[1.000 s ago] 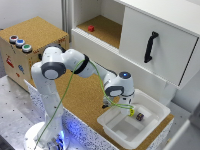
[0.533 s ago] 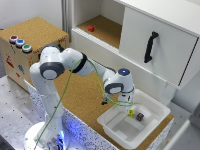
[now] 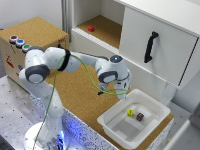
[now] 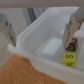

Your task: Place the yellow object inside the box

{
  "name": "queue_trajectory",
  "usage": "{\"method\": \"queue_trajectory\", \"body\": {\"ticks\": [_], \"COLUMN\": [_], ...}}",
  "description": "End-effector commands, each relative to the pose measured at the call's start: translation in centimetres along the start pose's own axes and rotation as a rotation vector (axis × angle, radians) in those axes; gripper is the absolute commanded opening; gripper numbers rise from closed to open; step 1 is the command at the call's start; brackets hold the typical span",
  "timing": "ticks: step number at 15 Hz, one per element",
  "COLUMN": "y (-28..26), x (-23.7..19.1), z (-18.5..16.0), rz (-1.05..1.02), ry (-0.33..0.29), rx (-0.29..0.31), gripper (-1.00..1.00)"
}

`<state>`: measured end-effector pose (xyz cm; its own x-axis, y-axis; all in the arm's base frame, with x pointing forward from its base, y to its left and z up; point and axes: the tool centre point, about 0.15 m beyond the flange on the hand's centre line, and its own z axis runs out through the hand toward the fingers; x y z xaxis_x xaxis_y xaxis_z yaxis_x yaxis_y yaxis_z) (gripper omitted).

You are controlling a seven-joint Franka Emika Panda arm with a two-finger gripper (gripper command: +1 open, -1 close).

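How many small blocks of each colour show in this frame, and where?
Yellow: 1, the yellow object in the box
Dark brown: 1, the brown block beside it in the box
Red: 1, the red block on the cabinet shelf
Total: 3

The white arm rises from its base at the exterior view's left, bends at a grey shoulder joint and reaches toward the exterior view's right. Its wrist turns downward, with a green cable looping beneath it. The gripper [image 4: 42, 30] points down, its two fingers [image 4: 8, 31] spread wide apart with nothing between them.
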<state>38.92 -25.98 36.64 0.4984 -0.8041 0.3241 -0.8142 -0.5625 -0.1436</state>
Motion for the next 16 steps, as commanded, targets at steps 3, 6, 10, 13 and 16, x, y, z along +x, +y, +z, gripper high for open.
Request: {"method": "queue_trajectory", "body": {"ticks": [3,6,10,13,16], "y": [-9.9,-15.7,-22.4,-28.4,-32.1], "x": [-7.7,-12.2,-16.5,-20.8,-24.7], "z": [-0.3,-2.3,-5.3,-7.9,-9.5], "rz": [-0.422,-0.673,-0.849,-0.992,-1.099], "ry": [-0.084,-0.062,-0.077,-0.084,-0.090], "rx": [-0.016,0.015,0.150,0.268,0.304], "gripper": [1.00,1.00,1.00,1.00,1.00]}}
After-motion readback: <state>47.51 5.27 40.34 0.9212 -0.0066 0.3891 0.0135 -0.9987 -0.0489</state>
